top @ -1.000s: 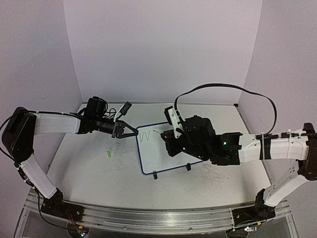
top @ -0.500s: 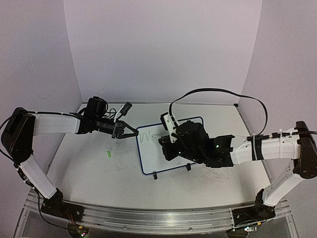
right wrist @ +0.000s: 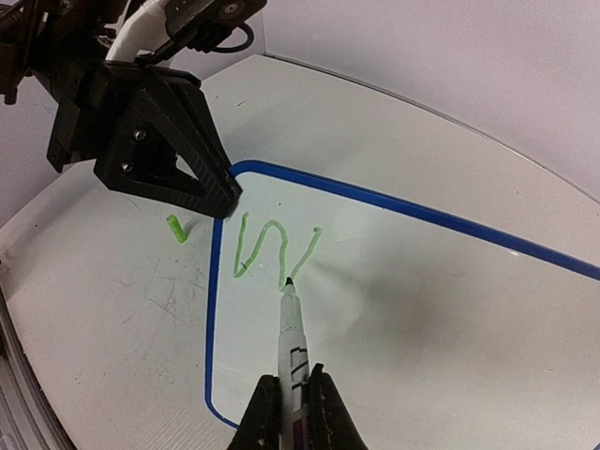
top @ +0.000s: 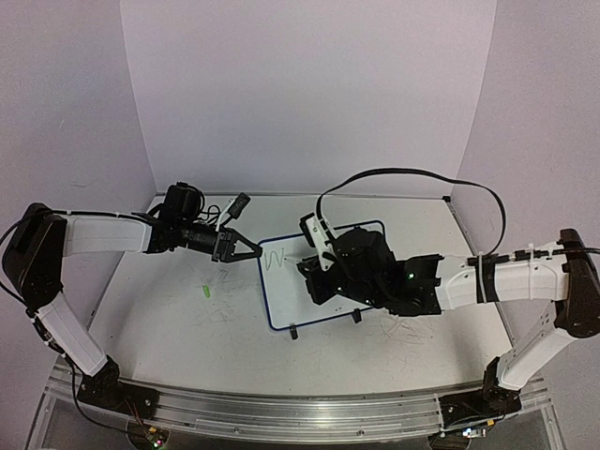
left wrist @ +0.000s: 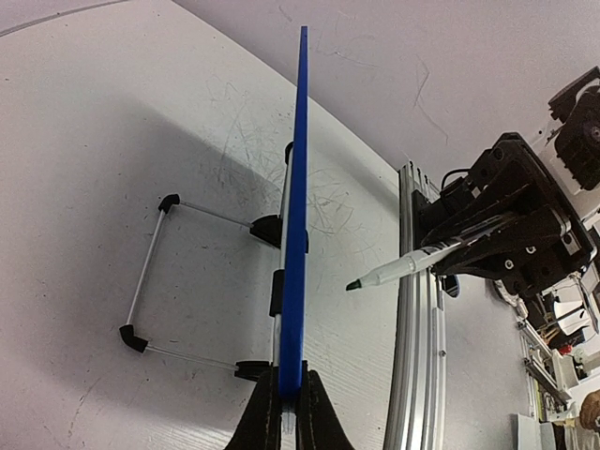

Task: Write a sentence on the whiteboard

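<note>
The whiteboard [top: 284, 298] stands tilted on its feet mid-table, blue-rimmed. My left gripper [top: 251, 251] is shut on its upper left corner; the left wrist view shows the blue edge [left wrist: 296, 187] clamped between the fingers of the left gripper [left wrist: 287, 382]. My right gripper [top: 314, 272] hangs over the board, shut on a white marker [right wrist: 292, 337]. A green "W" [right wrist: 272, 248] is the only part of the sentence on the whiteboard [right wrist: 422, 309]. The marker tip points at the W's lower right stroke. The left wrist view shows the marker [left wrist: 403, 267] with a gap between its tip and the board.
A small green cap [top: 204, 292] lies on the table left of the board. The board's wire stand [left wrist: 150, 272] juts out behind it and two black feet [top: 293, 331] in front. Grey scribbles mark the tabletop. A metal rail [top: 281, 408] runs along the near edge.
My right arm has come down a little with the marker, most of it in the first half second. The left arm and the board have not moved.
</note>
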